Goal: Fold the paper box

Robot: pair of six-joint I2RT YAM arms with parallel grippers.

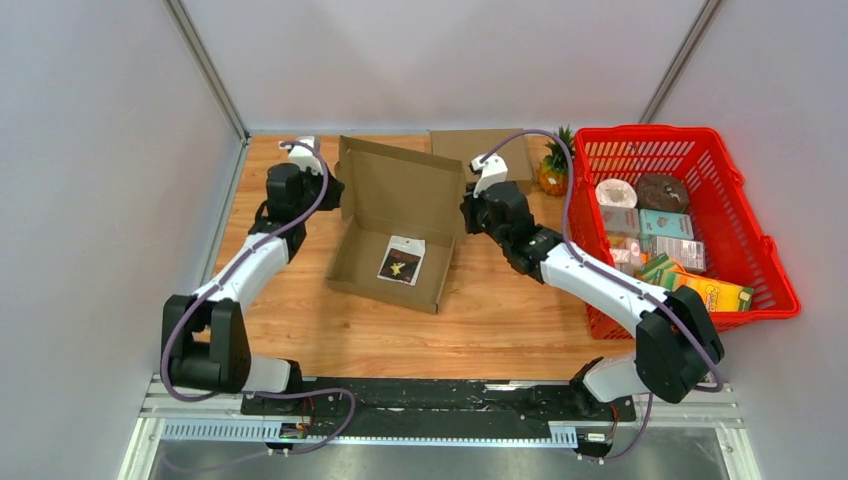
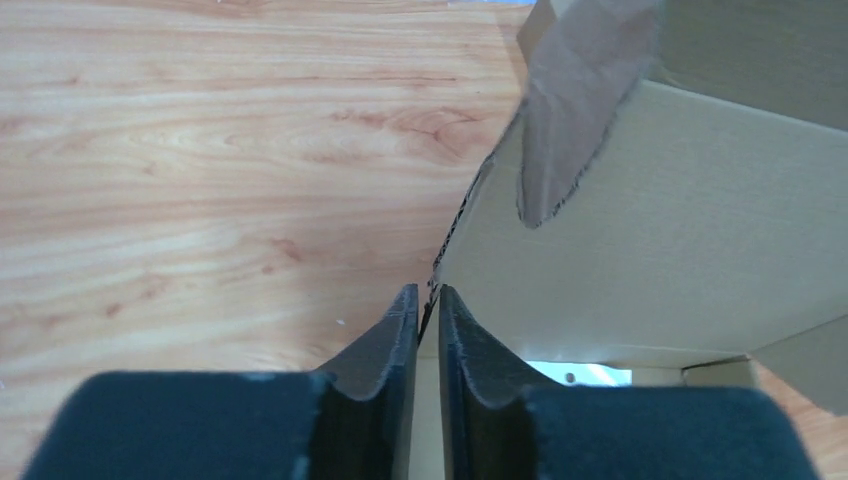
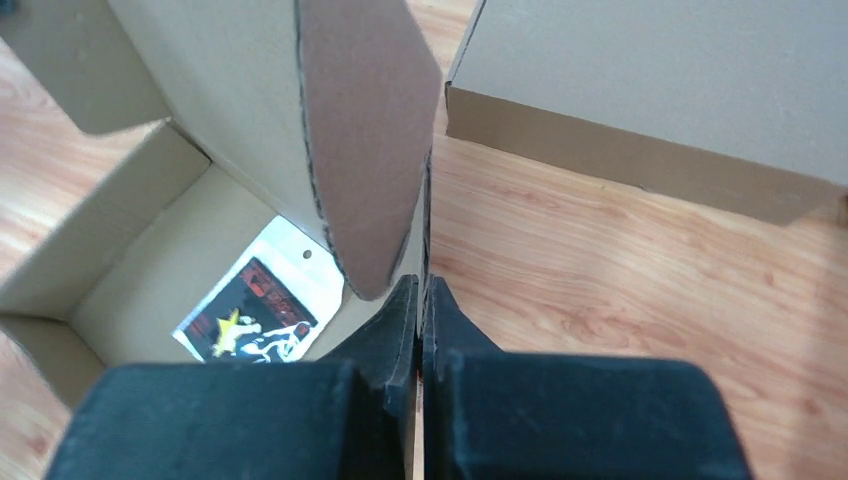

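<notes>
cardboard box (image 1: 392, 235) sits well left of the red basket (image 1: 745, 190) on the wooden table (image 1: 500, 310), and i judge it partly folded: the tray walls stand up, a small printed packet (image 1: 401, 261) lies inside, and the lid (image 1: 405, 185) is raised, not yet closed. the left gripper (image 2: 427, 300) is squeezed narrow on the lid's edge farther from the basket. the right gripper (image 3: 421, 290) pinches the edge nearer the basket, beside a rounded flap (image 3: 365, 130). left to do: lower the lid and tuck the flaps. the board is thin, matte brown, rough at its cut edges, and looks stiff yet easily creased.
</notes>
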